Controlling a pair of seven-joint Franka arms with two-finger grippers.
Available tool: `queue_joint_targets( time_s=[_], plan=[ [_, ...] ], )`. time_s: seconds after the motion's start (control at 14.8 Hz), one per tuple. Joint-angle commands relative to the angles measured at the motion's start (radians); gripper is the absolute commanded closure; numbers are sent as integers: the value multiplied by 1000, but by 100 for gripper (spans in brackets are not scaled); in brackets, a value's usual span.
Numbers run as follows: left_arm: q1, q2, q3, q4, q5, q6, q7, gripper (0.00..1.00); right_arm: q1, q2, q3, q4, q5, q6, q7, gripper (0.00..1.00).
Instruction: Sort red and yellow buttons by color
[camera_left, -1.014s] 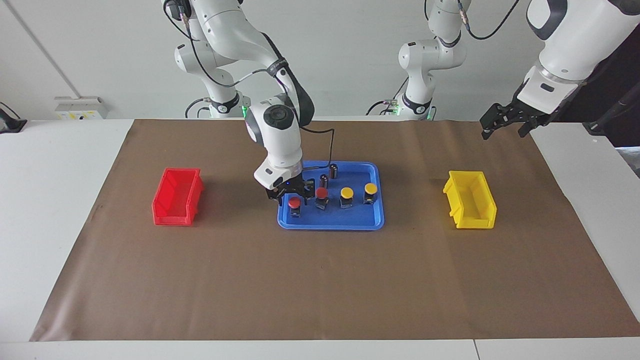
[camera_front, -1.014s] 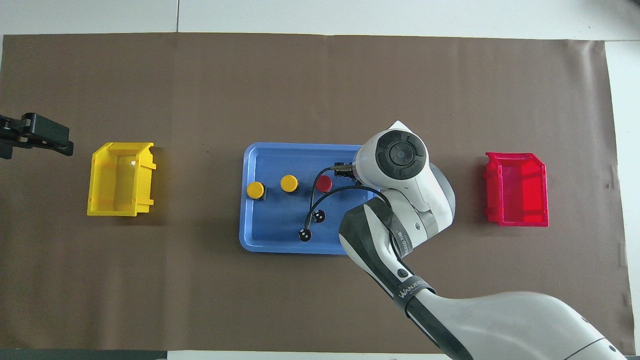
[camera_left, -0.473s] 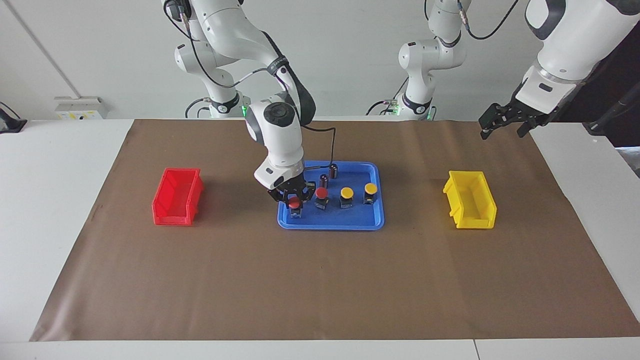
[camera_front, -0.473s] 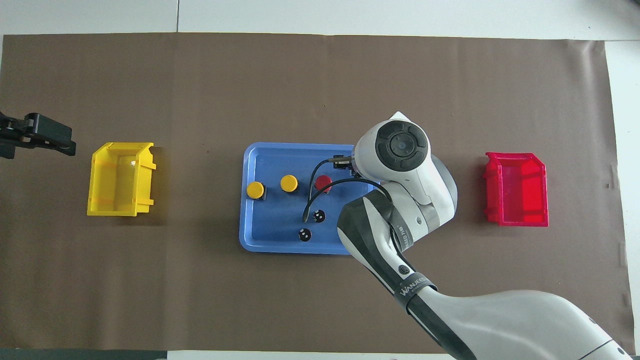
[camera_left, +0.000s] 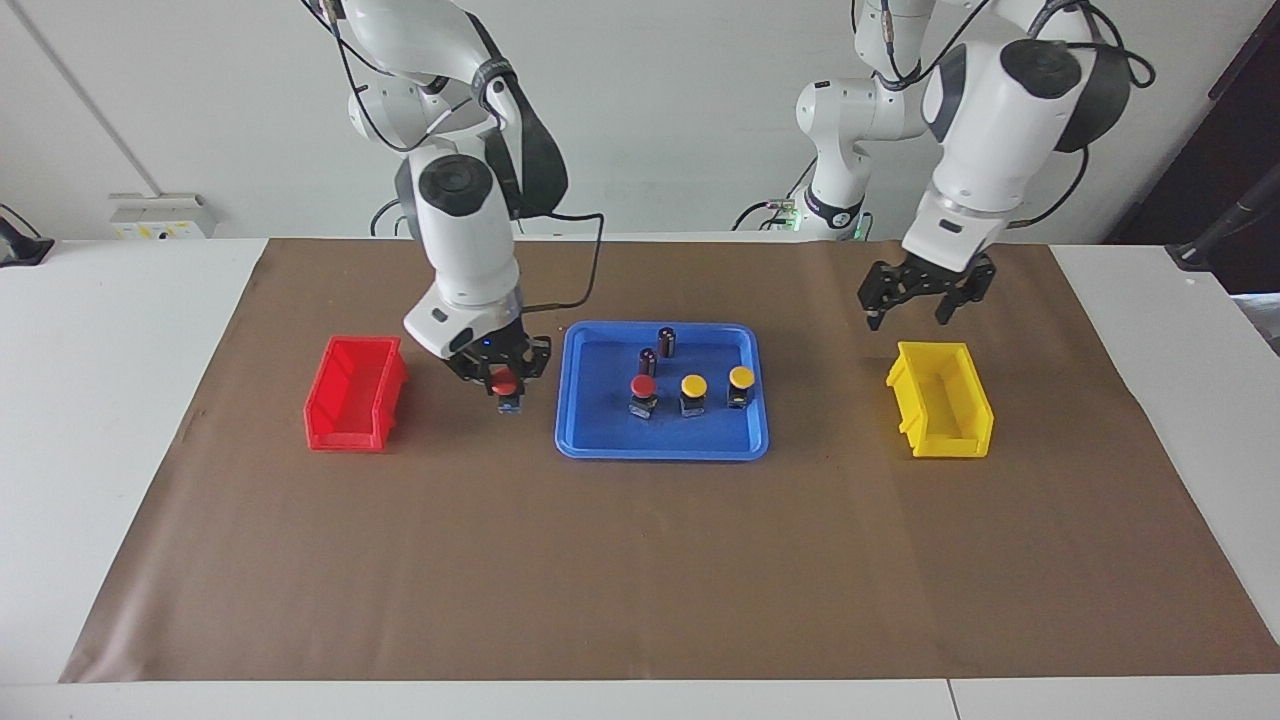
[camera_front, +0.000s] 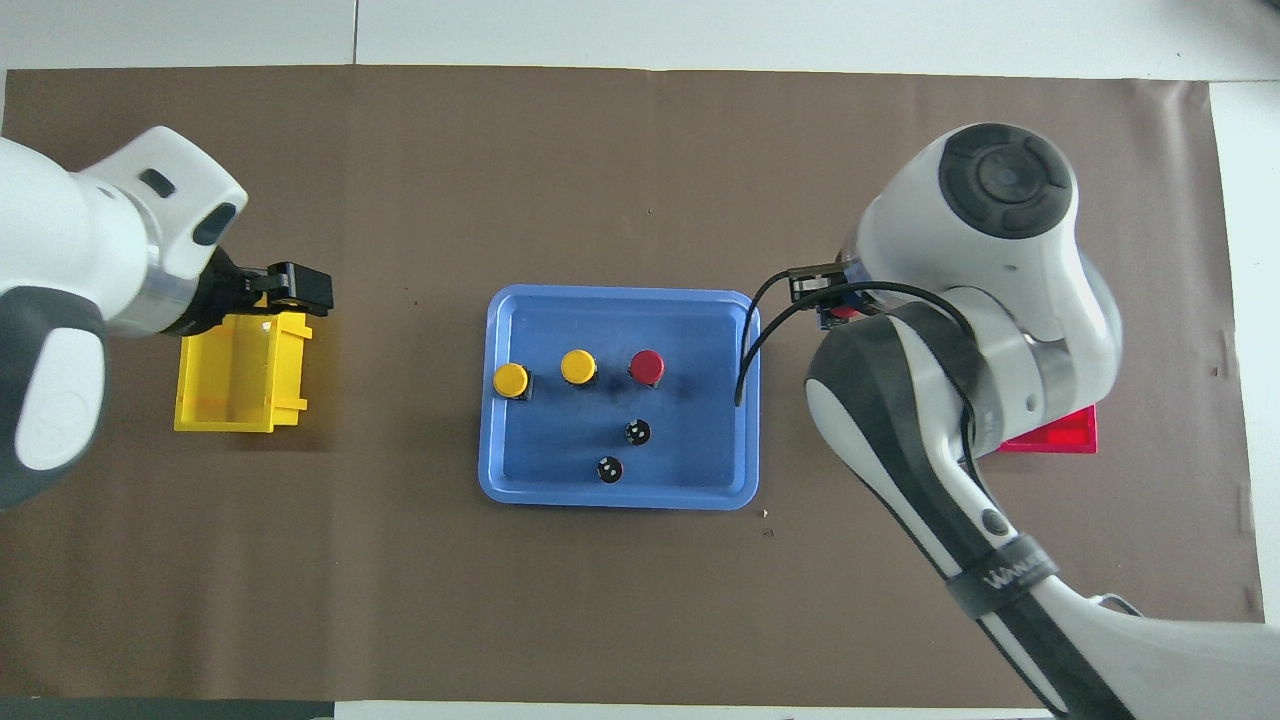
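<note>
My right gripper (camera_left: 505, 376) is shut on a red button (camera_left: 510, 398) and holds it in the air over the mat between the red bin (camera_left: 352, 392) and the blue tray (camera_left: 600, 440). In the overhead view that gripper (camera_front: 835, 305) is mostly under the arm. In the tray stand one red button (camera_left: 643, 392) and two yellow buttons (camera_left: 693, 392) (camera_left: 741, 385) in a row; they also show in the overhead view, the red button (camera_front: 647, 367) and the yellow buttons (camera_front: 579, 366) (camera_front: 511, 380). My left gripper (camera_left: 925, 300) is open and empty over the yellow bin's (camera_left: 940, 400) end away from the robots.
Two dark cylinders (camera_left: 666, 341) (camera_left: 648, 360) stand in the tray, nearer to the robots than the buttons. In the overhead view my right arm covers most of the red bin (camera_front: 1060, 435). Brown mat (camera_left: 640, 580) covers the table.
My right gripper has lifted the red button out of the tray and carried it toward the red bin. My left arm has swung in from the table's end to over the yellow bin.
</note>
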Motion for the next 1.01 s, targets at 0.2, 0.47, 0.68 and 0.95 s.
queue_joint_targets(
  time_s=[0.2,0.47,0.68,0.95],
  plan=[
    [-154,48,10,-146,-14,175,-105,3,-277,-219,12,-307,10,61,-360,82],
    [-230,137,11,-175,-15,341,-212,3,-318,-274,10,-438,19,150,-403,82],
    [-246,180,11,-175,-15,389,-227,5,-348,-278,7,-505,19,257,-451,83],
    [-243,180,11,-181,-15,383,-226,18,-367,-242,7,-567,19,377,-474,83]
  ],
)
